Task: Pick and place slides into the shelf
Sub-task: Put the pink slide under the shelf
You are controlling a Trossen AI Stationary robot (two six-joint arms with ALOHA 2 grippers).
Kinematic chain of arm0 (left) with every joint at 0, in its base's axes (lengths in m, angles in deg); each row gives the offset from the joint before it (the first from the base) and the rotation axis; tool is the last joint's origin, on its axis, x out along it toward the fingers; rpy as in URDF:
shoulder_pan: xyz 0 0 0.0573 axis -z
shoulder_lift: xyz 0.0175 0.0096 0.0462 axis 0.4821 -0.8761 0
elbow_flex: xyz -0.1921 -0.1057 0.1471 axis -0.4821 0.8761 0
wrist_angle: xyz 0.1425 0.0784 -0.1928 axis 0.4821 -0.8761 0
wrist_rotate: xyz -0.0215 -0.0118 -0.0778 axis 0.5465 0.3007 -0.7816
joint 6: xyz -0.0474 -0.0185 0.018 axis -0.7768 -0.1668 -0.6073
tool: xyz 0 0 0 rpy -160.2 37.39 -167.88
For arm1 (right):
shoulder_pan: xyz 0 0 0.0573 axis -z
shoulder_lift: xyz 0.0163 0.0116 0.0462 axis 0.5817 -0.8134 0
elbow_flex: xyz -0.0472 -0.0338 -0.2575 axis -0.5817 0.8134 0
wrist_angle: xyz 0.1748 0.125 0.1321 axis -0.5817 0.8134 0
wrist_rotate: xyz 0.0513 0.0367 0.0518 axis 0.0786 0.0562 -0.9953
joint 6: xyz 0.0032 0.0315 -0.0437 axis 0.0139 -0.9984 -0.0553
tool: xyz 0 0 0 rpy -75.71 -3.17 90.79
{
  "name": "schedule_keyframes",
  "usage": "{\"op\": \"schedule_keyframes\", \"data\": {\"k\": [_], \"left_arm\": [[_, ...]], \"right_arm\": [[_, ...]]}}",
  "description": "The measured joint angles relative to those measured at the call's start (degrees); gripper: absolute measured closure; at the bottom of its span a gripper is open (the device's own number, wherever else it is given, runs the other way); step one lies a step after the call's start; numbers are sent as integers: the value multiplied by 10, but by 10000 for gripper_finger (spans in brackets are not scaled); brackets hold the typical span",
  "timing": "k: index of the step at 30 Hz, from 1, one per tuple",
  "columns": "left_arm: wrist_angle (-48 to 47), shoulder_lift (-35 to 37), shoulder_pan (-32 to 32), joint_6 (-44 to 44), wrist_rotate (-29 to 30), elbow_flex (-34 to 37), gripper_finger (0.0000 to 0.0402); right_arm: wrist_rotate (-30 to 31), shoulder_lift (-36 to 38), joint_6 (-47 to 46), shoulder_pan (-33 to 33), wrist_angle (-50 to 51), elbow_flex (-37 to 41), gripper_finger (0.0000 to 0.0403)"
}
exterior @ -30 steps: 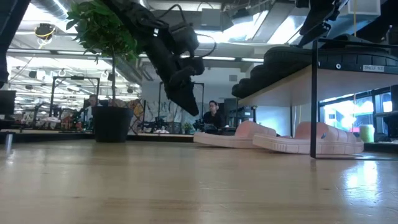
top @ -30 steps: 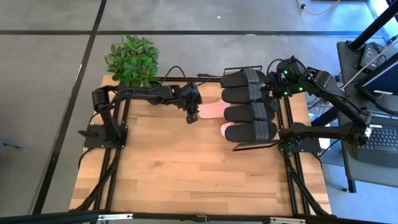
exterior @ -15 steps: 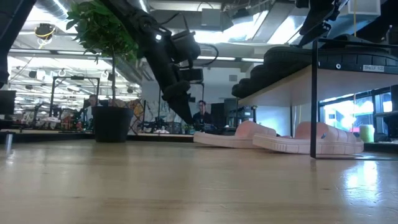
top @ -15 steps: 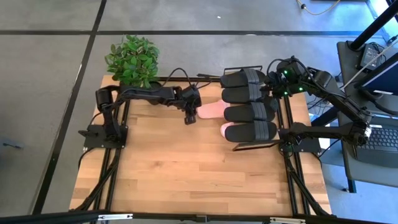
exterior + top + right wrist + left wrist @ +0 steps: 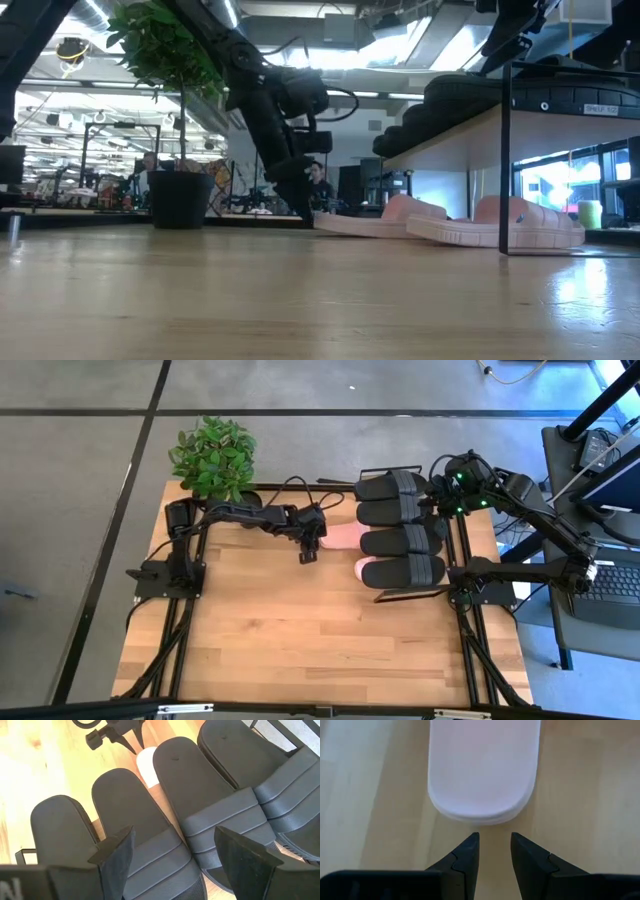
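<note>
Beside the leafy green potted plant (image 5: 213, 457) at the far left corner of the light wooden surface (image 5: 300, 630), we see the left gripper (image 5: 309, 550) lowered to the boards, its fingers (image 5: 466, 857) narrowly parted and holding nothing, just short of the rounded end of a pale pink slide sandal (image 5: 482, 767). That sandal and a second pale pink slide sandal (image 5: 515, 224) lie on the surface beneath the small wooden-topped shelf with a thin black frame (image 5: 505, 140). Four matte black slide sandals (image 5: 400, 527) sit side by side on the shelf top. We find the right gripper (image 5: 175, 860) hovering above them, fingers spread wide and empty.
</note>
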Motion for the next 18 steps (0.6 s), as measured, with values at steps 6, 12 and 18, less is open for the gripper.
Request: {"op": "schedule_keyframes", "data": {"k": [6,12,18], "left_arm": [[16,-9,0,0,5,1,299],[64,-21,5,1,5,0,299],[97,-29,6,-2,4,0,299]], "right_arm": [[0,0,0,0,0,0,128],[0,0,0,0,0,0,128],[0,0,0,0,0,0,128]]}}
